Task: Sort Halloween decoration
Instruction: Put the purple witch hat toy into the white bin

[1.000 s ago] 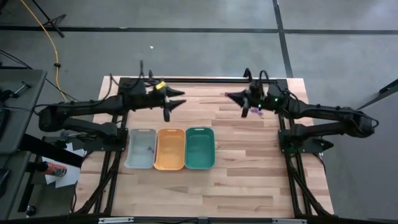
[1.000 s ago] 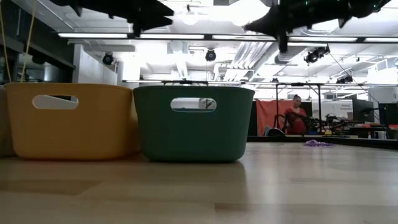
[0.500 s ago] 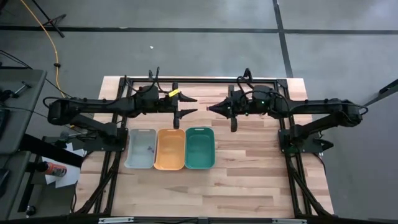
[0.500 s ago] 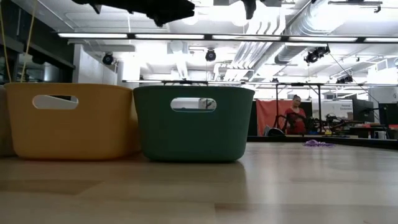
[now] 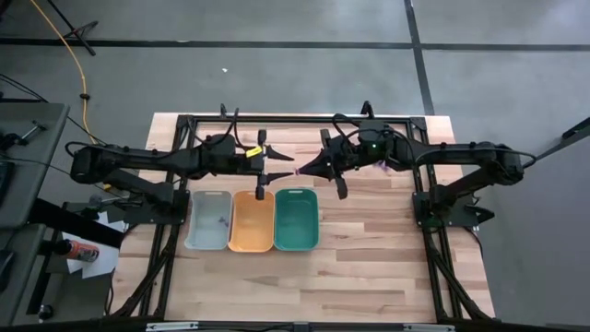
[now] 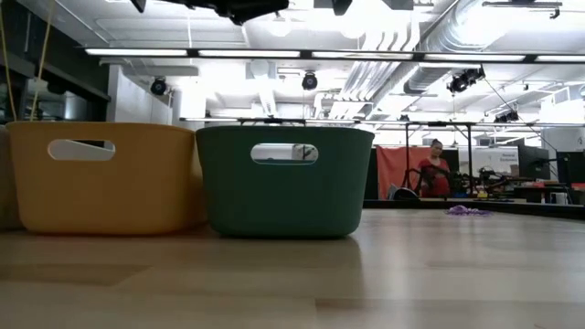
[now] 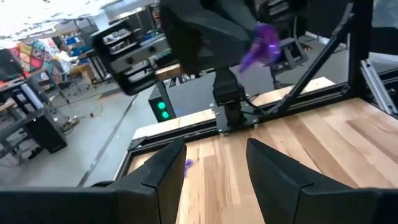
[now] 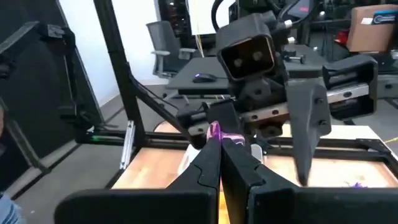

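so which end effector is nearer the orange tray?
Left. The left end effector hangs open just past the orange tray's far edge; the right end effector, shut on a purple piece, sits beyond the teal tray.

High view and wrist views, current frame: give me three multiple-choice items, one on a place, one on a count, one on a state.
1. Where does the right gripper hang?
A. above the wooden table, behind the teal tray
B. inside the grey tray
C. off the table's front edge

2. How many trays stand in the row?
A. two
B. three
C. five

3. What are the right gripper's fingers doing?
A. spread wide, empty
B. shut on a purple piece
C. shut on a white stick

Answers:
1 A, it faces the left gripper behind the teal tray.
2 B, grey tray, orange tray, teal.
3 B, the purple piece shows at its fingertips.
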`<action>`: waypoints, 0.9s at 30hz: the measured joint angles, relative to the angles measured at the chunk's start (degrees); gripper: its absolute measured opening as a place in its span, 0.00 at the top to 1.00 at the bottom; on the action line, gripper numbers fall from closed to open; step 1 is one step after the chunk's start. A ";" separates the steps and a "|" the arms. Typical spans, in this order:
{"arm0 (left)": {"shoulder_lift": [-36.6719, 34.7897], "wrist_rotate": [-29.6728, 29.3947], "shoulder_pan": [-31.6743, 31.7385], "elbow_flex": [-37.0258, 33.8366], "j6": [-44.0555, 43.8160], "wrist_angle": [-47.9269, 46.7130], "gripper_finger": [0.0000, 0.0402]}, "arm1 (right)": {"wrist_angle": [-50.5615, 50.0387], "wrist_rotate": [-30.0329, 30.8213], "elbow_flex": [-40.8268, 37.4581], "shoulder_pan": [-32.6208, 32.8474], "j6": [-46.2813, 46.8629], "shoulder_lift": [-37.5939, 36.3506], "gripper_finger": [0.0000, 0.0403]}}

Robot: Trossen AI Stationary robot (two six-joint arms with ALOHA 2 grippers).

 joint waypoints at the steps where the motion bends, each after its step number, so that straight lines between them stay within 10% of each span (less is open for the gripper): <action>1: 0.00 0.00 -0.19 0.00 0.00 0.00 0.61 | -0.16 -0.41 0.00 -0.03 0.02 0.00 1.00; 7: 0.00 0.03 -1.37 0.00 -2.94 0.01 0.61 | -0.32 -0.04 0.00 0.04 0.04 0.00 1.00; 13: -0.22 -2.64 -1.22 0.00 -15.65 3.48 0.61 | 0.01 14.69 0.00 0.72 -5.00 0.00 1.00; 27: -0.46 -8.33 -1.22 0.00 -7.96 8.11 0.61 | 2.42 28.84 0.00 3.31 -14.55 0.00 1.00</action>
